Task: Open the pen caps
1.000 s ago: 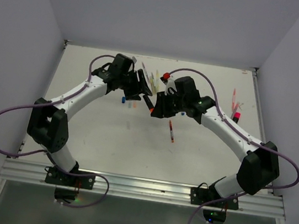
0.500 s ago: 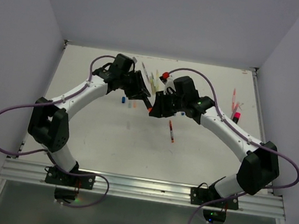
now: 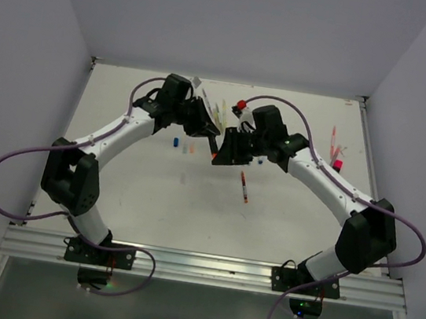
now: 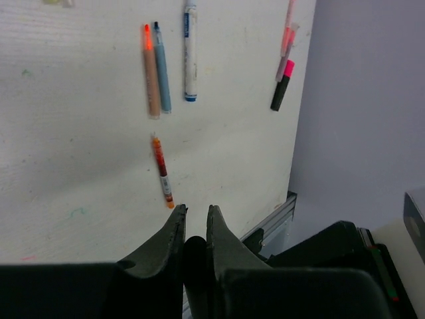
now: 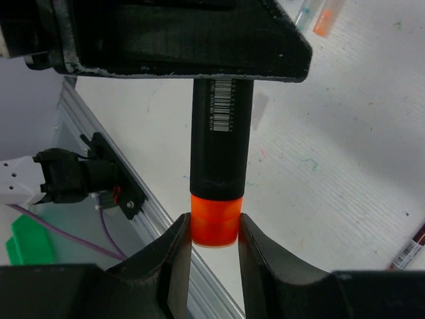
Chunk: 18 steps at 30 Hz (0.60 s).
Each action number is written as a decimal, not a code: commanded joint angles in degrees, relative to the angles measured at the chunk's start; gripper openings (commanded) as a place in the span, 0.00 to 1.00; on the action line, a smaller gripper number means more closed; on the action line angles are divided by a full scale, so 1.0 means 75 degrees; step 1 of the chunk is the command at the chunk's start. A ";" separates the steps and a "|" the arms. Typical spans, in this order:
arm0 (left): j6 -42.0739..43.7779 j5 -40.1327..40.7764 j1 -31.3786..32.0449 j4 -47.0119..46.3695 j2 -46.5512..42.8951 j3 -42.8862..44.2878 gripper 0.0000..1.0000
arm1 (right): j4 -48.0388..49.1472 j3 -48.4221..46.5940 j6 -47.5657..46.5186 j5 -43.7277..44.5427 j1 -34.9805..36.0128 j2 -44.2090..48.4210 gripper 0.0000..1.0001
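The left tool [image 4: 196, 211], apart a second ago, has now closed on the black marker [image 5: 222, 139]. The right tool [image 5: 212, 224] stays clamped on the marker's orange cap [image 5: 214, 211]. The cap is on the barrel, held above the desk [image 5: 345, 133] between the arms.

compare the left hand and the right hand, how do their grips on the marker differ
The left hand pinches the marker by its black body; the right hand clamps the orange cap. The left hand's fingers stand nearly together; the right hand's sit wider, one on each side of the cap. Shared: both hold the same marker above the table, with the cap not yet off.
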<state>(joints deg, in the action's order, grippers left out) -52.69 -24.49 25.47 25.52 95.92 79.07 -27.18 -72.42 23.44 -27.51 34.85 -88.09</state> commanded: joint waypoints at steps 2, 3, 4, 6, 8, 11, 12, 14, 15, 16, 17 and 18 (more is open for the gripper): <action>0.0556 -0.1675 -0.0197 -0.1231 -0.0039 -0.0475 0.00 | 0.0190 -0.0456 0.0414 -0.1710 -0.0697 0.0225 0.36; 0.0579 -0.1842 -0.0209 -0.1350 -0.0039 -0.0592 0.00 | 0.0190 -0.0468 0.0379 -0.1851 -0.0756 0.0238 0.39; 0.0614 -0.1983 -0.0221 -0.1479 -0.0039 -0.0640 0.00 | 0.0213 -0.0480 0.0355 -0.1991 -0.0849 0.0238 0.40; 0.0755 -0.2347 -0.0232 -0.1726 -0.0004 -0.0663 0.00 | 0.0342 -0.0469 0.0471 -0.2437 -0.0943 0.0226 0.42; 0.0802 -0.2639 -0.0221 -0.2006 0.0008 -0.0710 0.00 | 0.0656 -0.0352 0.0635 -0.2682 -0.1002 0.0238 0.45; 0.0535 -0.3014 -0.0221 -0.2730 -0.0074 -0.0909 0.00 | 0.1289 -0.0130 0.1162 -0.2918 -0.1002 0.0273 0.47; 0.0393 -0.3109 -0.0221 -0.3013 -0.0156 -0.1095 0.00 | 0.1338 -0.0117 0.1256 -0.2965 -0.1002 0.0262 0.48; 0.0008 -0.3273 -0.0221 -0.3795 -0.0238 -0.1249 0.00 | 0.1479 -0.0071 0.1327 -0.3047 -0.1002 0.0215 0.48; -0.0076 -0.3285 -0.0221 -0.3905 -0.0285 -0.1319 0.00 | 0.1514 -0.0059 0.1386 -0.3082 -0.1002 0.0203 0.48; -0.0123 -0.3285 -0.0221 -0.3953 -0.0285 -0.1331 0.00 | 0.1573 -0.0047 0.1444 -0.3059 -0.1002 0.0203 0.48; -0.0193 -0.3309 -0.0221 -0.4011 -0.0285 -0.1343 0.00 | 0.1736 0.0011 0.1561 -0.3047 -0.1002 0.0203 0.48; -0.0240 -0.3344 -0.0221 -0.4081 -0.0297 -0.1390 0.00 | 0.1784 0.0035 0.1608 -0.2931 -0.1002 0.0215 0.48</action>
<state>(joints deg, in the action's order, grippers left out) -51.53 -45.21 24.05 2.66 96.01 69.38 -18.24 -72.93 32.27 -47.59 27.27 -88.01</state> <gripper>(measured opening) 0.134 0.474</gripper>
